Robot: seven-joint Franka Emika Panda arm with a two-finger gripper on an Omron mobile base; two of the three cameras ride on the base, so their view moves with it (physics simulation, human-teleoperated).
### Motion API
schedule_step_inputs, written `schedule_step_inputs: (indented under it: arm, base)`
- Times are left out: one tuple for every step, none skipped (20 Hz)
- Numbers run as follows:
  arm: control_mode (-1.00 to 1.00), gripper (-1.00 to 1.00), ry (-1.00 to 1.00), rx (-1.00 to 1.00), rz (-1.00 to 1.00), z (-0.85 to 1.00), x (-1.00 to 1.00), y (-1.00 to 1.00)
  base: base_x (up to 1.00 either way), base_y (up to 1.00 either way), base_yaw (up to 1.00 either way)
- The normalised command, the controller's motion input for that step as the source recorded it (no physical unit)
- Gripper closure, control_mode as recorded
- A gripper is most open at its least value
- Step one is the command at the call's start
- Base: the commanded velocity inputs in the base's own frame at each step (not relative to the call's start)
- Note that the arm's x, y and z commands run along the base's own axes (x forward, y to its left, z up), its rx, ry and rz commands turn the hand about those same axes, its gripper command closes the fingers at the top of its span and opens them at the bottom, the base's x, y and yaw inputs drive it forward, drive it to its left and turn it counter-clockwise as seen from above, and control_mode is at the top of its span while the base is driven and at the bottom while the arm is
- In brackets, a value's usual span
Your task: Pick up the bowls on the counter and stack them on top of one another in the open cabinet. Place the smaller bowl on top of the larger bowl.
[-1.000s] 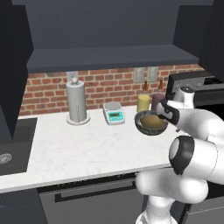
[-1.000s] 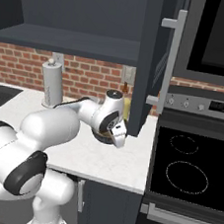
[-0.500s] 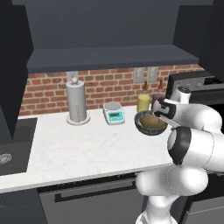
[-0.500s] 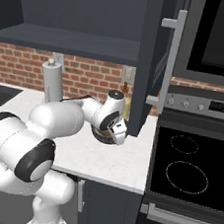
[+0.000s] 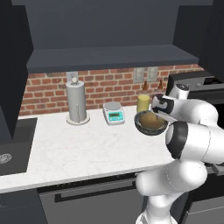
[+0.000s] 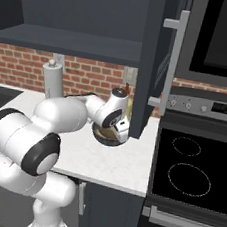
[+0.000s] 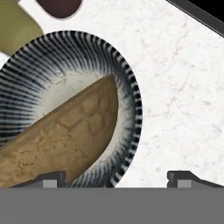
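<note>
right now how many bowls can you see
2. The dark grey bowl sits on the white counter near its stove end. The tan-brown bowl lies tilted inside the grey one, directly under the gripper. None visible in the open cabinet.

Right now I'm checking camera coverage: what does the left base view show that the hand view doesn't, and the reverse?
Left base view alone: the dark slate-grey open cabinet shelf, the red brick wall, a grey paper-towel holder, a small white kitchen scale.

Hand view alone: the black-and-white striped inner wall of the larger dark grey bowl, and the two small dark fingertips standing apart, one on either side of that bowl's rim.

Both: the tan-brown wood-like bowl lying inside the grey bowl on the white marble-like counter, beside a yellowish jar.
</note>
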Motion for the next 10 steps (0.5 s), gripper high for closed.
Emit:
schedule_step_inputs:
  arm:
    - [-1.0, -1.0, 0.0, -0.11, 0.09, -0.91, -0.58, 0.0]
    - [-1.0, -1.0, 0.0, -0.1, 0.09, -0.84, -0.49, 0.0]
    - [-1.0, -1.0, -0.03, 0.0, 0.08, -0.47, -0.44, 0.0]
    - [-1.0, -1.0, -0.13, 0.0, 0.05, -0.17, -0.42, 0.0]
    - [-1.0, -1.0, -0.13, 0.0, 0.05, -0.19, -0.47, 0.0]
    - [-1.0, -1.0, -0.05, -0.04, 0.05, -0.41, -0.63, 0.0]
    - [-1.0, -1.0, 0.0, -0.13, 0.04, -0.73, -0.74, 0.0]
    - [-1.0, -1.0, 0.0, -0.19, 0.04, -0.95, -0.74, 0.0]
    - [-1.0, -1.0, 0.04, -0.23, 0.05, -1.0, -0.74, 0.0]
    - [-1.0, -1.0, 0.05, -0.23, 0.05, -1.0, -0.68, 0.0]
  base:
    - [0.0, 0.0, 0.0]
    - [0.0, 0.0, 0.0]
    - [0.0, 0.0, 0.0]
    - [0.0, 0.0, 0.0]
    - [0.0, 0.0, 0.0]
    - [0.0, 0.0, 0.0]
    - [0.0, 0.0, 0.0]
    - [0.0, 0.0, 0.0]
    - [0.0, 0.0, 0.0]
    - [0.0, 0.0, 0.0]
